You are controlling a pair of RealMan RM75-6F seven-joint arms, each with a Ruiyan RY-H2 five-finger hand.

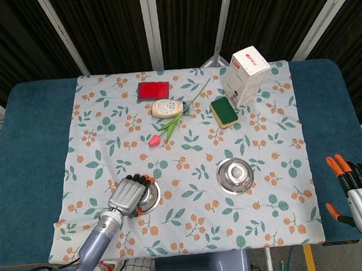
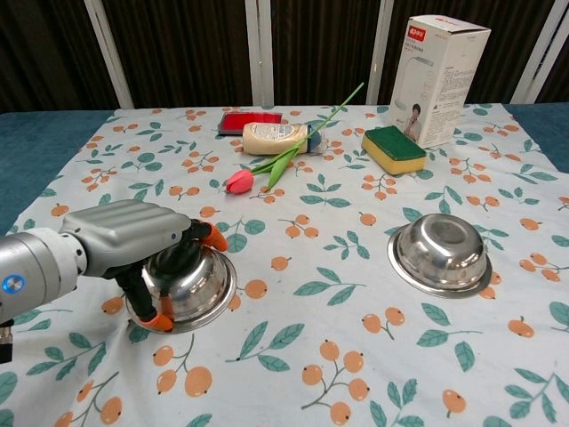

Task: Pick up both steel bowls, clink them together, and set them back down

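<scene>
Steel bowls sit upside down on the floral tablecloth (image 2: 293, 356), well apart from each other along its near half: the left bowl (image 2: 188, 283) toward the robot's left, the right bowl (image 2: 440, 252) toward its right. The left hand (image 2: 124, 238) lies draped over the left bowl from the bowl's outer side, its fingers (image 2: 212, 236) curled over the dome and the thumb (image 2: 160, 318) down at the near rim, so the bowl sits inside the cup of the hand. The rim looks to rest on the cloth; I cannot tell whether the grasp is firm enough to count as a hold yet, though the fingers are touching the steel.

The right hand (image 1: 361, 196) hovers off the cloth's right edge over the blue table (image 1: 32, 153), fingers spread and holding nothing. From it, the right bowl lies inward, toward the table's middle, and is clearly the nearer of the two bowls. That gap is what the coming move turns on: judging by the layout, the right arm must travel inward to its bowl before any clink is possible, while the left only needs to close and lift.

Behind the bowls lie a pink tulip (image 2: 289, 151), a green sponge (image 2: 393, 149) and a white carton (image 2: 440, 78), all well clear.
</scene>
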